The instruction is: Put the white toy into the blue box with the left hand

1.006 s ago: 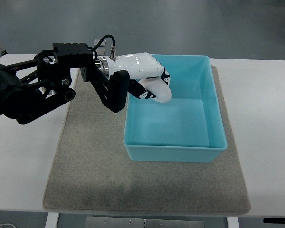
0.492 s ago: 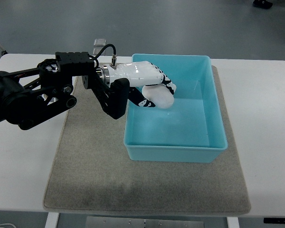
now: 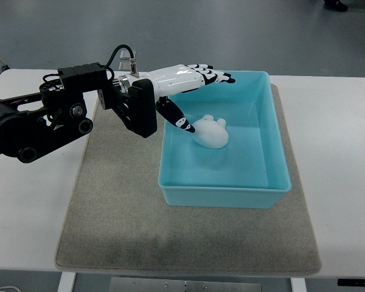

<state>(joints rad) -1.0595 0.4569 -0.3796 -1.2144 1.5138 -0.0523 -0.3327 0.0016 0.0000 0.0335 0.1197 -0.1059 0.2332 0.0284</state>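
Note:
The white toy lies on the floor of the blue box, in its far-left part. My left hand hovers over the box's far-left corner, fingers stretched out flat toward the right and the thumb pointing down beside the toy. The hand is open and holds nothing. Its black forearm comes in from the left edge. The right arm does not show.
The box stands on a grey mat that covers the middle of a white table. Bare mat lies to the left of and in front of the box.
The left hand opened and let the toy go; the toy dropped to the box floor. The fingers uncurled and the hand drew slightly up and back to the left.

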